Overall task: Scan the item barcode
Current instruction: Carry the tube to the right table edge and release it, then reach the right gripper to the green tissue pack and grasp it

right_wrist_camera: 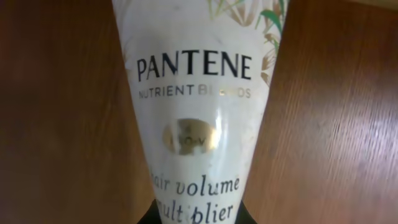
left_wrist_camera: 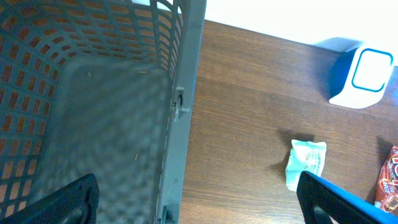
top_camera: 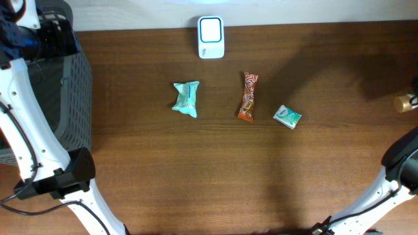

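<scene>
**A:** Start at the left. What is the left gripper doing?

**B:** The left gripper (left_wrist_camera: 198, 202) hangs over the basket (left_wrist_camera: 180, 106), far left of the scanner (top_camera: 210, 37). Its jaws are wide apart and hold nothing.

**A:** And in front of the scanner?

**B:** A teal packet (top_camera: 186, 98), an orange bar (top_camera: 247, 96) and a small green packet (top_camera: 287, 117) lie loose. Neither arm touches them.

**A:** So where is the item?

**B:** Far right of the scanner. It is the Pantene tube (right_wrist_camera: 196, 93), and only its gold end (top_camera: 406, 102) shows at the overhead's edge. The right arm (top_camera: 400, 163) is nearest. Its jaws are closed, and I judge them clamped on the tube's near end, because the tube runs lengthwise straight out from them.

**A:** What does the next move turn on?

**B:** Probably a carry leftward to the scanner. Only the printed front shows, and no barcode.
</scene>
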